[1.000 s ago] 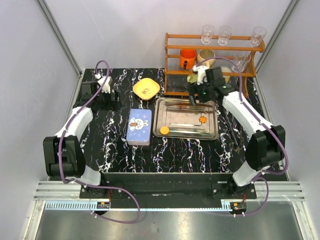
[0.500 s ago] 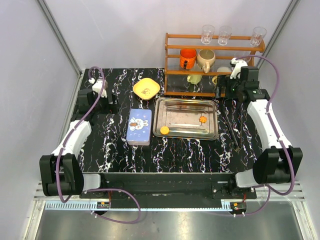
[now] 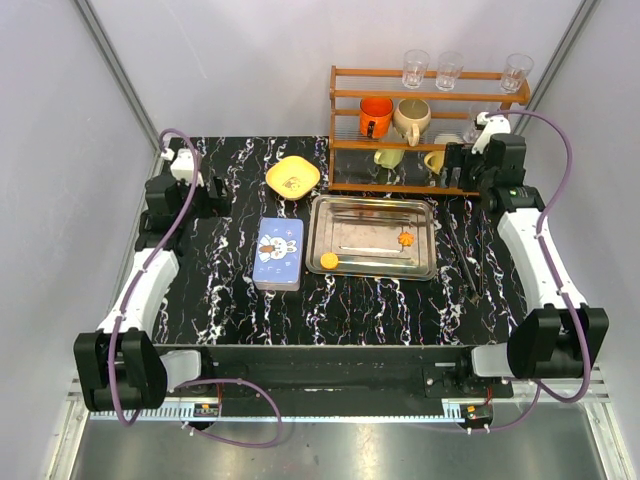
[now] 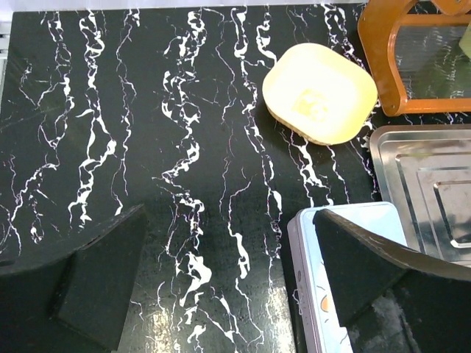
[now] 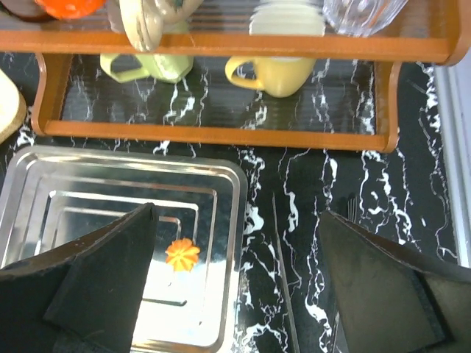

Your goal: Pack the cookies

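Two orange cookies lie in the metal tray (image 3: 372, 203): a flower-edged one (image 3: 405, 239) at the right and a plain round one (image 3: 329, 260) at the front left. The right wrist view shows the flower cookie (image 5: 182, 254) just inside the left finger (image 5: 110, 272). My right gripper (image 3: 456, 172) (image 5: 235, 287) hangs open and empty, high over the table just past the tray's back right corner. A blue tin with a rabbit lid (image 3: 278, 253) (image 4: 309, 294) lies shut left of the tray. My left gripper (image 3: 205, 192) (image 4: 228, 294) is open and empty, above the table left of the tin.
A yellow bowl (image 3: 292, 177) (image 4: 320, 92) sits behind the tin. A wooden rack (image 3: 430, 100) (image 5: 221, 132) with mugs and glasses stands at the back right. Thin dark utensils (image 3: 465, 260) (image 5: 283, 272) lie right of the tray.
The right arm swung from over the tray's back edge out to the right, beside the rack. The left arm rose a little. Both cookies stayed where they were.
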Robot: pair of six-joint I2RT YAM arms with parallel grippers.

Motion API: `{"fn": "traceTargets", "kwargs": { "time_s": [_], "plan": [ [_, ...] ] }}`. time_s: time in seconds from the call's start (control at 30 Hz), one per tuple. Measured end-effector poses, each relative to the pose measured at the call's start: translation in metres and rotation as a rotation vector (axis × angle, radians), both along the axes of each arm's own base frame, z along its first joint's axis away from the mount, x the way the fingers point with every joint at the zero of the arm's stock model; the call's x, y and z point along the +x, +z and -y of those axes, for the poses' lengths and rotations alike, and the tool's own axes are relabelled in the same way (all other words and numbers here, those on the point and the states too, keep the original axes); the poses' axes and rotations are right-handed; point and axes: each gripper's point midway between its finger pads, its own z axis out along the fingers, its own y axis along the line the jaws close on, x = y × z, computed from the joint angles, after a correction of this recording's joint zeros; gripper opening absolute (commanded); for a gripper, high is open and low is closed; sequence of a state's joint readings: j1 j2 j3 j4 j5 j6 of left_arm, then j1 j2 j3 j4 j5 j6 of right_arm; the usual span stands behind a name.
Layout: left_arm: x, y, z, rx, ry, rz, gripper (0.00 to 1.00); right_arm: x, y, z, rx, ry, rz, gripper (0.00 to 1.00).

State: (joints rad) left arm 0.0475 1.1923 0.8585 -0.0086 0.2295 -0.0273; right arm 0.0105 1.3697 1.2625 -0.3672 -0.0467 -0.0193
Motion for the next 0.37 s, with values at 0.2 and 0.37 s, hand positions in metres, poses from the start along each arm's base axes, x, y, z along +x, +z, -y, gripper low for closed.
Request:
{"fn": "traceTargets", "kwargs": {
  "time_s": [0.2, 0.37],
  "plan": [
    [0.006, 0.023, 0.000, 0.003, 0.000, 0.045, 0.99, 0.002, 0.033, 0.009, -0.021, -0.046, 0.115, 1.00],
    [0.009, 0.039, 0.000, 0.004, -0.001, 0.081, 0.99, 0.000, 0.057, 0.013, -0.026, -0.066, 0.192, 1.00]
  ]
}}
